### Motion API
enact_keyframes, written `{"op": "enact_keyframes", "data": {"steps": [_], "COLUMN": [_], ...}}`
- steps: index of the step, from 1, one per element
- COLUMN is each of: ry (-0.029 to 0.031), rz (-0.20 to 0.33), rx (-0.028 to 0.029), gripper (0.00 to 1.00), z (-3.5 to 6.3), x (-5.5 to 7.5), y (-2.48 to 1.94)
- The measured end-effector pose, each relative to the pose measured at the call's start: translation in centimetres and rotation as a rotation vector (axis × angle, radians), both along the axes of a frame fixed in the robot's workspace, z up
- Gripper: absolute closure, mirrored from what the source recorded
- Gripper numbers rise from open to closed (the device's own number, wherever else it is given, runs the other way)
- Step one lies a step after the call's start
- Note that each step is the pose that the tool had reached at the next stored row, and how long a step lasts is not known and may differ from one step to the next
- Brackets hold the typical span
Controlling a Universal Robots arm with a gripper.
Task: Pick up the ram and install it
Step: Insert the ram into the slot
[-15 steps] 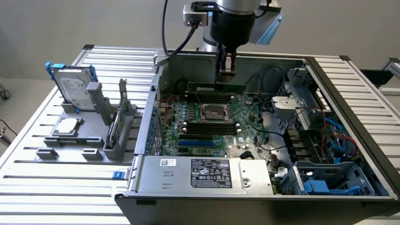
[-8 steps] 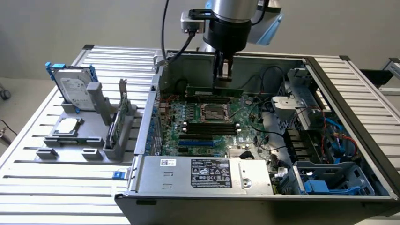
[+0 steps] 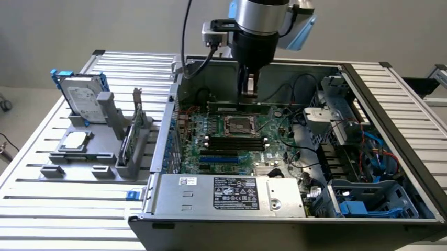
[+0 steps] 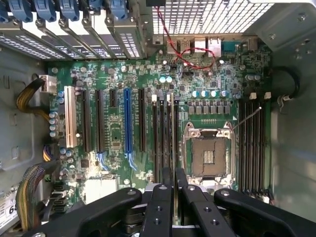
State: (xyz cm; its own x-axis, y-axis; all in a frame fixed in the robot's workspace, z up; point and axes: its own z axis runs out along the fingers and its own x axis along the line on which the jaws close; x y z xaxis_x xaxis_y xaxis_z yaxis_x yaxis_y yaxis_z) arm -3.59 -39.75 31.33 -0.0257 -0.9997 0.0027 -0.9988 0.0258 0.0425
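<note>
Exterior view: the gripper (image 3: 248, 93) reaches down into the open computer case (image 3: 391, 99), jaws clenched on the ram (image 3: 225, 107). The ram is a long, thin green stick with a dark row along it. It lies level under the fingers, above the motherboard (image 3: 276, 125) towards its far edge, just past the CPU socket (image 3: 242, 125).

Wrist view: the gripper (image 4: 174, 173) has its fingers nearly together, in line with the black memory slots (image 4: 165, 138) beside the CPU socket (image 4: 207, 153).
</note>
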Motion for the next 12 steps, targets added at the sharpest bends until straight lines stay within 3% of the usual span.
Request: {"op": "enact_keyframes", "data": {"steps": [12], "ry": [0.0001], "rz": [0.002], "rx": [-0.0002], "gripper": [0.86], "z": [-2.18], "x": [0.0], "y": [-0.43]}}
